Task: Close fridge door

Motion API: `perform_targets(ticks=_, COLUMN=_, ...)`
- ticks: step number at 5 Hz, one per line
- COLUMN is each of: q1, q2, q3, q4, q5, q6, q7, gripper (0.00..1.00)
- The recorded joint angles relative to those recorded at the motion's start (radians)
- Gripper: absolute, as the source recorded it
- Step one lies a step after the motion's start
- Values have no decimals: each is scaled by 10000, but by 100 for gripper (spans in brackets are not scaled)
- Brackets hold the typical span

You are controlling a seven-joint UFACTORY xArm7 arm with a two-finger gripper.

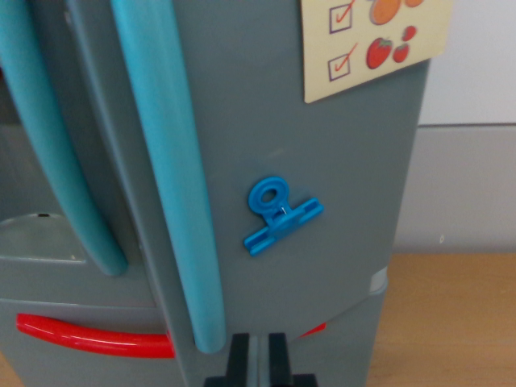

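- A grey toy fridge door (322,161) fills most of the wrist view, standing very close to the camera and leaning slightly toward the view's right.
- A tall teal handle (173,161) runs down the door's edge on the view's left; a second teal handle (56,145) curves down the neighbouring door (24,193) beside it.
- The near door seems to sit a little proud of its neighbour, so I judge it not fully shut, though the seam is hard to read.
- A blue clip (278,214) is stuck to the door face, below a cream checklist card (375,40) showing red ticks and fruit pictures.
- At the bottom of the view, the black gripper (258,359) sits just in front of the door's lower part; its fingers stand close together with a narrow gap, holding nothing.
- A red drawer handle (93,334) crosses the lower compartment.
- The fridge's interior is hidden, so its contents cannot be told.
- Risk: pushing off-centre or too hard could slide or tip the light fridge across the wooden table (451,322).
- Risk: the fingers could snag the teal handle or knock the clip loose.
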Motion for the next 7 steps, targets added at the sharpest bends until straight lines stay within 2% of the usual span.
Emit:
perform_targets(ticks=1, q1=0, q2=793, q3=36, q4=465, q5=0, q6=-36, q7=0, gripper=100)
perform_targets(ticks=2, q1=0, q2=793, q3=36, q4=465, q5=0, q6=-36, q7=0, gripper=100)
perform_targets(ticks=3, q1=0, q2=1539, q3=143, q4=884, q5=0, q6=-67, q7=0, gripper=100)
perform_targets(ticks=4, q1=0, q2=1539, q3=143, q4=884, q5=0, q6=-67, q7=0, gripper=100)
perform_targets(ticks=5, q1=0, q2=2281, q3=277, q4=1401, q5=0, q6=-181, q7=0, gripper=100)
perform_targets(ticks=6, q1=0, q2=2281, q3=277, q4=1401, q5=0, q6=-181, q7=0, gripper=100)
perform_targets(ticks=7, q1=0, q2=3024, q3=403, q4=1801, q5=0, q6=-644, q7=0, gripper=100)
